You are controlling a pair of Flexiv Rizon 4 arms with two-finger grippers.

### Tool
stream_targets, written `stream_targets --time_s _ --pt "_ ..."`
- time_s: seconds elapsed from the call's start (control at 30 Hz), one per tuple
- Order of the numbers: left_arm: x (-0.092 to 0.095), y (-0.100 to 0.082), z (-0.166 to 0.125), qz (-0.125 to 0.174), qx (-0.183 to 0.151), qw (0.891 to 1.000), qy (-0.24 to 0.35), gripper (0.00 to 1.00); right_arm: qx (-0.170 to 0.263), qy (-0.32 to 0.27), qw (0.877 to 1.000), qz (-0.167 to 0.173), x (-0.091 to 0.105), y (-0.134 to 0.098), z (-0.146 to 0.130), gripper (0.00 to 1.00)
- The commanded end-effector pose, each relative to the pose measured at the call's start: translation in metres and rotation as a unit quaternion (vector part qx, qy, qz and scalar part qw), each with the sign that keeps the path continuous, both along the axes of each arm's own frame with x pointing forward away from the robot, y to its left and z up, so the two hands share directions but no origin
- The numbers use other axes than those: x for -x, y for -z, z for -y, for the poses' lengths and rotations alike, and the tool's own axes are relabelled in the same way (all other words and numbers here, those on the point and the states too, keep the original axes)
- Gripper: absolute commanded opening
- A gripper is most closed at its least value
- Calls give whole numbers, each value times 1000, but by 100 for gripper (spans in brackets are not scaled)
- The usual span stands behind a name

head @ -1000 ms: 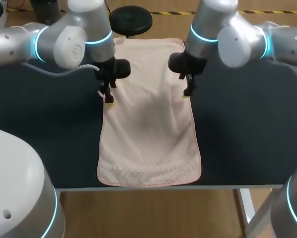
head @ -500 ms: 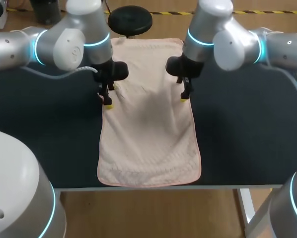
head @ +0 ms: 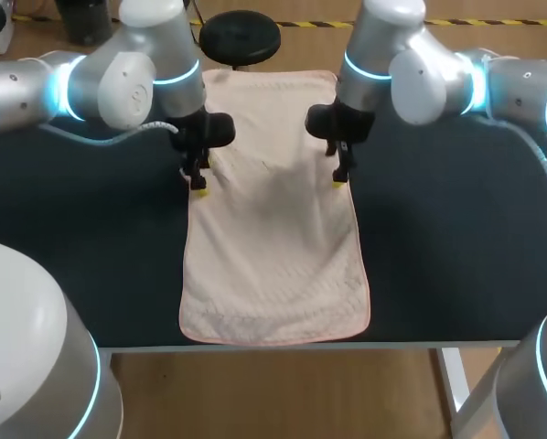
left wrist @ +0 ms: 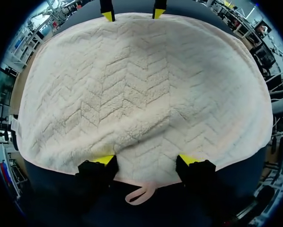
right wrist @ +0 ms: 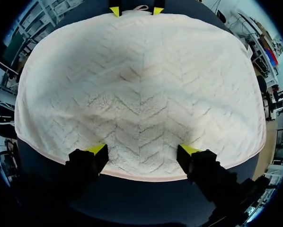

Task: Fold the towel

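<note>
A pale pink towel lies flat and lengthwise on the dark table, its near hem at the front edge. My left gripper stands on the towel's left edge about halfway along. In the left wrist view the gripper is open, tips down on the towel just inside the hem, with a small hanging loop under it. My right gripper stands on the opposite edge. In the right wrist view the gripper is open too, tips pressing the towel by its hem.
Bare dark tabletop stretches to either side of the towel. Each wrist view shows the other arm's yellow tips across the towel: the right gripper and the left gripper.
Both grippers have come down slightly at the towel's edges. The towel lies as before.
</note>
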State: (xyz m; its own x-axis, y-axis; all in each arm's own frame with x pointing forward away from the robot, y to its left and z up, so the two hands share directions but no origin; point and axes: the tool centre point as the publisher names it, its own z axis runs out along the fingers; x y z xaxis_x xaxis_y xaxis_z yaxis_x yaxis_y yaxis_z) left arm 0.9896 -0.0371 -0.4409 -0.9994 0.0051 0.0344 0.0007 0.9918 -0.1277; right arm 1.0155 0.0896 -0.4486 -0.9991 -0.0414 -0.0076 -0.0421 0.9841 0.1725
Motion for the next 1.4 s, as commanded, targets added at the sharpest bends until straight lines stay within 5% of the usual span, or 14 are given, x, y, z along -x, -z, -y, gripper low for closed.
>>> stream_targets --time_s 0.03,1.0,1.4 --pt "0 6 2 -3 -1 1000 2 0 2 -2 1000 -3 -3 8 1 0" --pt "20 -53 -10 42 6 999 -5 0 -12 13 998 52 12 -63 13 0" --pt "22 -100 -13 69 4 997 18 0 -9 14 998 61 18 -106 19 0"
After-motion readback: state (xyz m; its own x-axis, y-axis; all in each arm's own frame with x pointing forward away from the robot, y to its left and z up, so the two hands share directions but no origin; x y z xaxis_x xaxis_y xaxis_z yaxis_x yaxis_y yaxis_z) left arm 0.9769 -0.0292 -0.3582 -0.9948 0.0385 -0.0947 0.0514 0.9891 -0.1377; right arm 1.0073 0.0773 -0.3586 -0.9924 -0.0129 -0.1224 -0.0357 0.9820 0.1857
